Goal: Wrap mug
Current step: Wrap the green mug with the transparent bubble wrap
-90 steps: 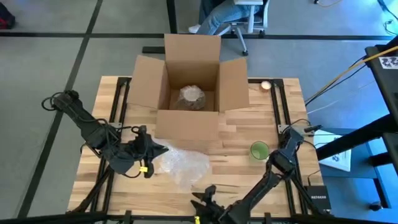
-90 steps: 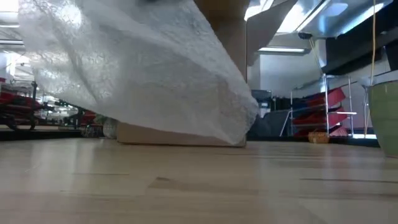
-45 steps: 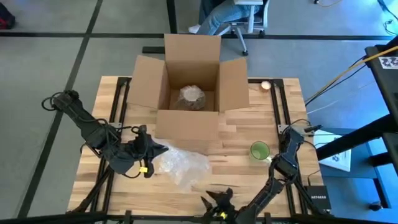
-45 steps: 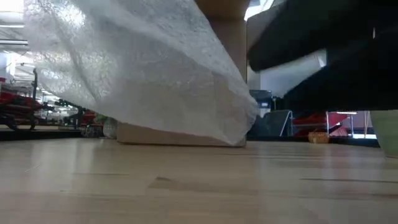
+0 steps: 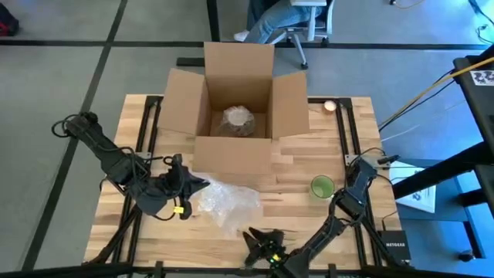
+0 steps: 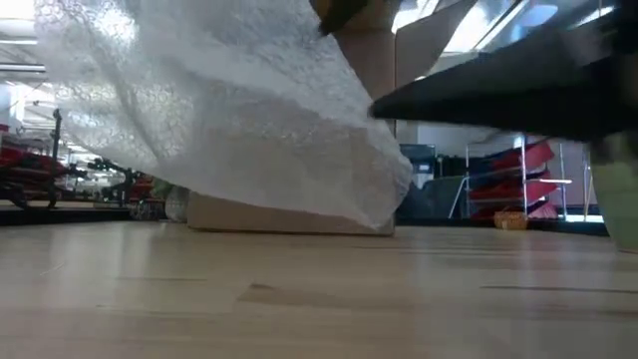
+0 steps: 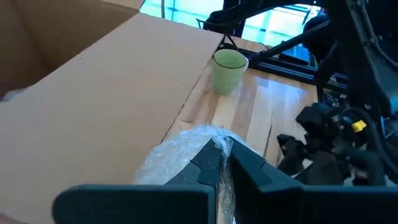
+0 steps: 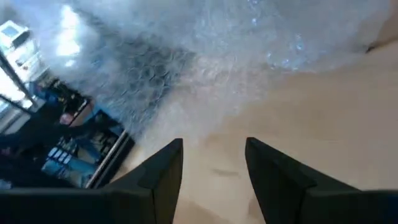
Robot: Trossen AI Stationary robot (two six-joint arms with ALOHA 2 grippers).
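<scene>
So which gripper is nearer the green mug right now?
The right gripper: open at the table's near edge, diagonally off the mug. The left gripper, shut on the bubble wrap, is farther.

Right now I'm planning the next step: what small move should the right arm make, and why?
Probably ease the right gripper forward onto the bubble wrap's near edge and close. Its fingers are open just short of the sheet, the left gripper already pinches the other side, and the mug stands unwrapped.
</scene>
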